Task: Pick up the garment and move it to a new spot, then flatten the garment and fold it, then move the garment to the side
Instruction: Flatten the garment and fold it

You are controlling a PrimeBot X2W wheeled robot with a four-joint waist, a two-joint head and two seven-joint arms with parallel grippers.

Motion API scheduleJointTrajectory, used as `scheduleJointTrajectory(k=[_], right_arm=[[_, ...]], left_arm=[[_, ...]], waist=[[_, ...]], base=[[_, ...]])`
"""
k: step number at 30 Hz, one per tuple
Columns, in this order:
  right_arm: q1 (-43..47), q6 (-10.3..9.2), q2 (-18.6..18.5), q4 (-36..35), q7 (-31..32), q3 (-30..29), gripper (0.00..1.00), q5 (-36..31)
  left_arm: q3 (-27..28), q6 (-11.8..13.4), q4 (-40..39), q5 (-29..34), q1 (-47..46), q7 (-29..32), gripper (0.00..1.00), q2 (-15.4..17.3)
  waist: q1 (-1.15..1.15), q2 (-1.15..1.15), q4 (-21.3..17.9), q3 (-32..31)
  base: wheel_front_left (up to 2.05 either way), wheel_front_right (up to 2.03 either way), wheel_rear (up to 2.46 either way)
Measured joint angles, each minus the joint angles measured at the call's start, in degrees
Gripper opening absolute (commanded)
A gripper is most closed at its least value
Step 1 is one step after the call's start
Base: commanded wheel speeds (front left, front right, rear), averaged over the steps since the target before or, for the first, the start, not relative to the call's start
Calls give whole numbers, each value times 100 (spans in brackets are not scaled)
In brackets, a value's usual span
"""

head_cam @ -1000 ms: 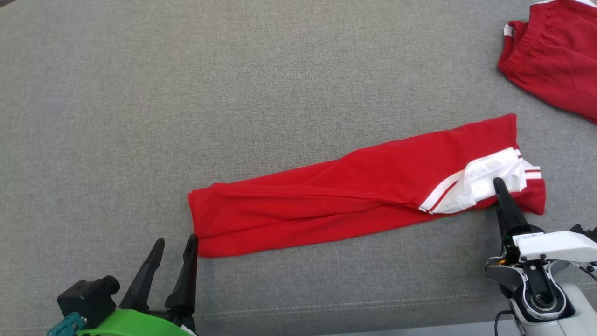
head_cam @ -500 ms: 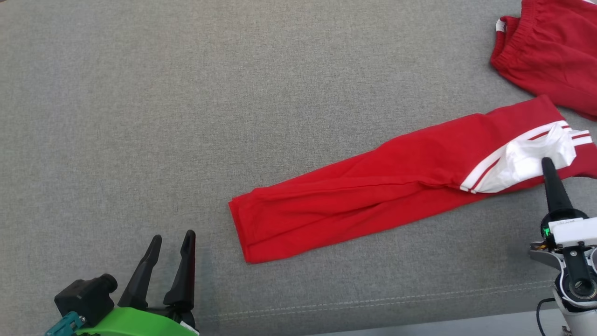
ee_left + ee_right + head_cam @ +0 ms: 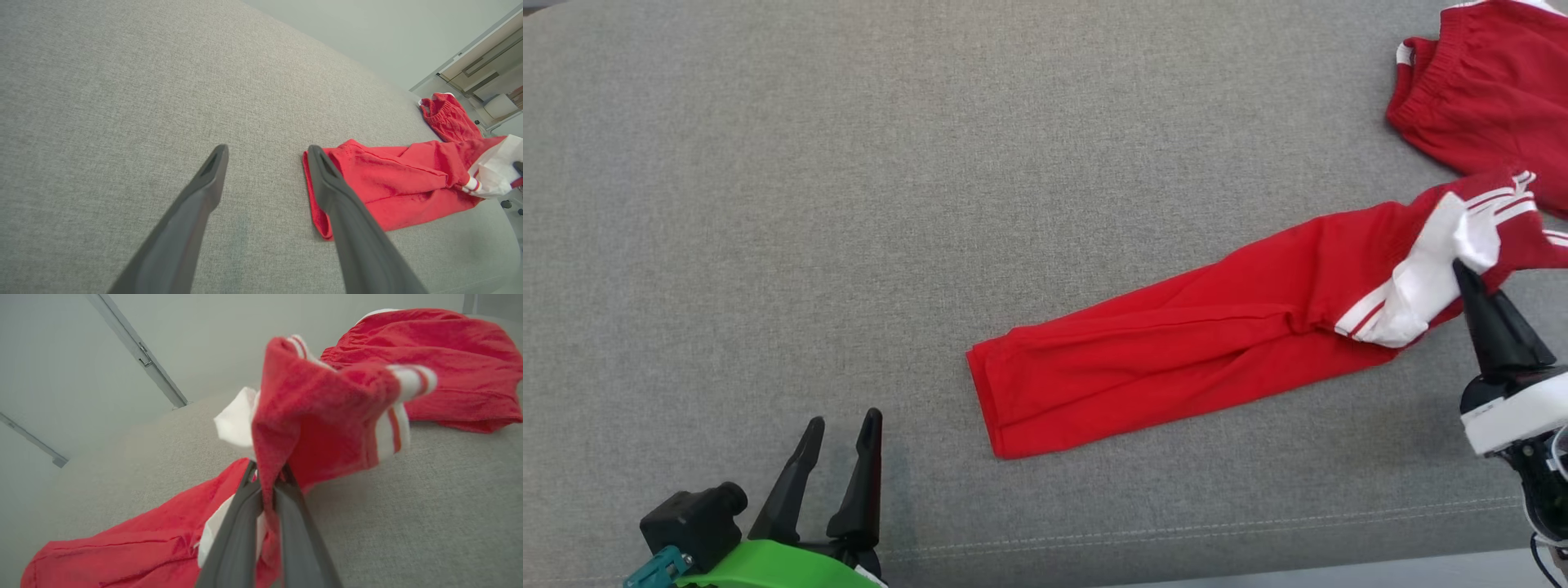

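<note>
- Left tool [image 3: 845,418] sits at the near left edge of the head view. Its 2 dark fingers are spread wide with nothing between them, over bare grey surface [image 3: 849,204].
- A stitched seam [image 3: 1176,531] runs across the surface close to its near edge.
- The garment [image 3: 1176,351] is red, folded into a long strip with a white panel and white stripes at 1 end. It lies right of centre, slanting from near-left to far-right.
- Its plain red end lies flat on the surface, ahead and to the right of the left tool and apart from it.
- Right tool [image 3: 1462,269] is at the right edge, fingers pressed together and pinching the garment's white-panelled end.
- The right wrist view shows that end raised off the surface, bunched and drooping over the fingertips.
- A second red garment [image 3: 1486,90] with an elastic waistband lies in the far right corner, just beyond the raised end. Whether the 2 touch is unclear.
</note>
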Motion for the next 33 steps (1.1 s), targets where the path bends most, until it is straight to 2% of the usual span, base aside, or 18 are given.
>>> scheduleJointTrajectory(k=[6,18,26,33], right_arm=[[4,0,-179,-263,22,655,0,-806],[-10,0,-361,-886,563,1602,0,-1728],[-126,1,-344,-1174,1134,2248,0,-1801],[-385,2,-282,-1125,1638,2557,0,-1755]], left_arm=[[7,0,53,4,-3,-5,100,-11],[-42,0,258,33,-10,-77,100,-99],[-110,-1,377,16,-9,-112,100,-229],[-260,-13,463,14,-10,-159,100,-371]], waist=[[0,0,65,-93],[0,0,276,-486],[0,0,568,-676],[0,0,922,-782]], base=[[0,0,0],[0,0,0],[0,0,0],[0,0,0]])
